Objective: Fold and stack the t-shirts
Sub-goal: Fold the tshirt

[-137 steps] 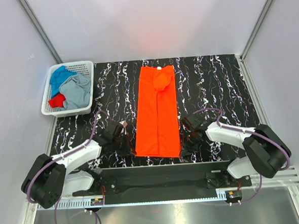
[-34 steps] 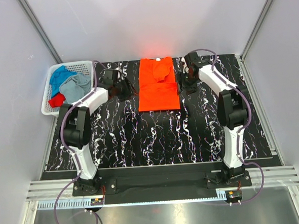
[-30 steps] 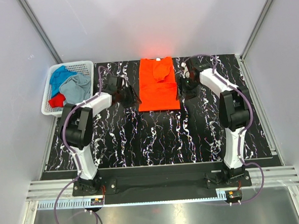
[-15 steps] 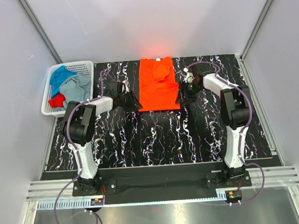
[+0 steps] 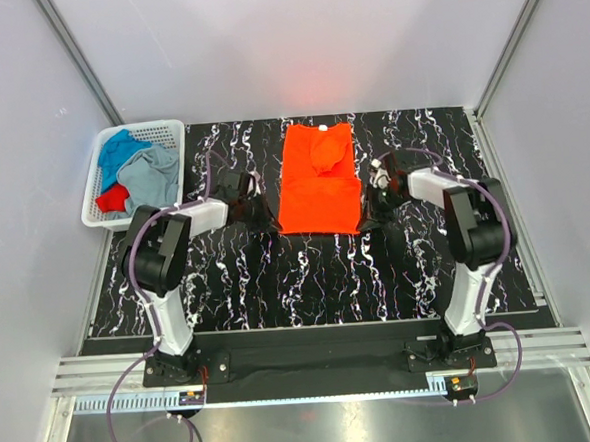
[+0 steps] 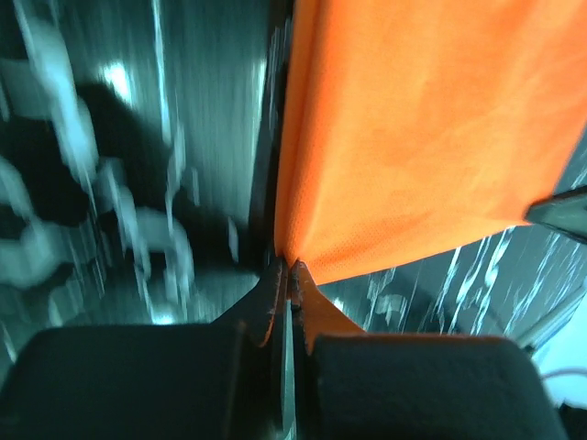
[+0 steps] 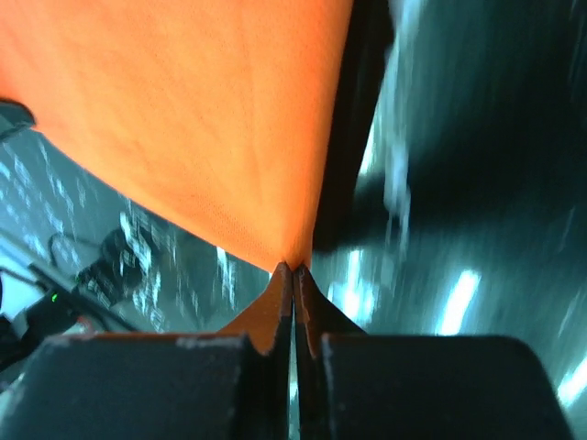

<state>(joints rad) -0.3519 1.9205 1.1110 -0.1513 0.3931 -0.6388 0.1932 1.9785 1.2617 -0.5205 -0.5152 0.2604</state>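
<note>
Orange t-shirt (image 5: 318, 185) dragged nearer, end effectors (image 6: 286, 268) (image 7: 293, 268) clamped on its corners

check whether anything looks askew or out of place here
Nothing stands out. The folded orange t-shirt sits straight, its near corners pinched by the left gripper and right gripper; the other shirts sit crumpled in the basket.

The left arm (image 5: 162, 259) and right arm (image 5: 474, 240) stretch forward, forearms bent inward toward each other; the left gripper (image 5: 268, 219) is pinched tight on the orange shirt's (image 5: 318, 191) near left corner; the right gripper (image 5: 368, 215) pinches its near right corner.
</note>
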